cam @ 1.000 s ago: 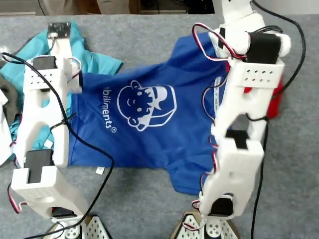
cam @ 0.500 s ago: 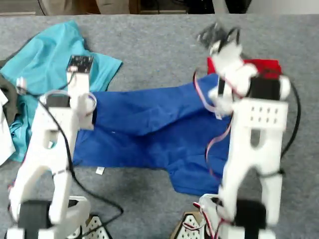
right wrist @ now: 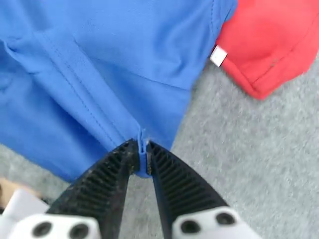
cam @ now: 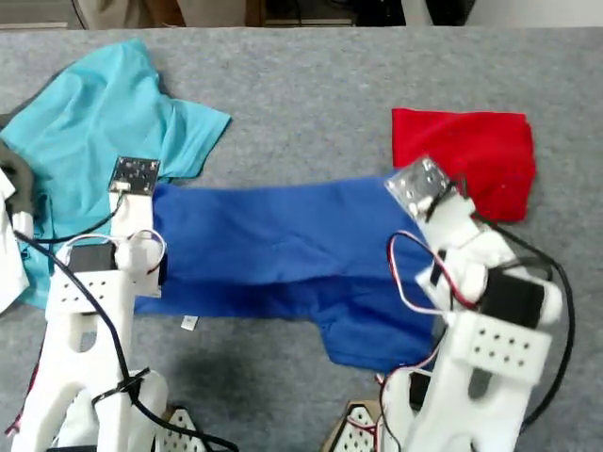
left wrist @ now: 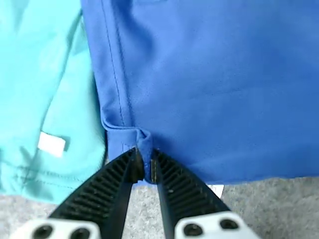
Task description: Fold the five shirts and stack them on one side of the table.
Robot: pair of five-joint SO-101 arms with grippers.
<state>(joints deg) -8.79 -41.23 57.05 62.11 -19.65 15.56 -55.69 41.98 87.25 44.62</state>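
Note:
A blue shirt [cam: 283,254] lies across the middle of the table, folded over on itself with its plain side up. My left gripper [left wrist: 143,167] is shut on the blue shirt's [left wrist: 209,89] left edge, pinching a fold of hem. My right gripper [right wrist: 141,158] is shut on the blue shirt's [right wrist: 99,74] right edge. In the high view the left arm [cam: 94,301] stands at the shirt's left end and the right arm [cam: 471,311] at its right end. A folded red shirt [cam: 466,155] lies at the back right. A teal shirt [cam: 94,122] lies spread at the back left.
At the far left edge, white cloth [cam: 9,264] and a dark garment [cam: 14,179] lie partly on the teal shirt. A small white tag [cam: 189,323] lies on the grey table [cam: 301,85] just in front of the blue shirt. The arms' bases stand at the front edge.
Both grippers have pulled the blue shirt's far half toward the front, folding it over. The printed face is now covered, and the red shirt behind the right arm is uncovered.

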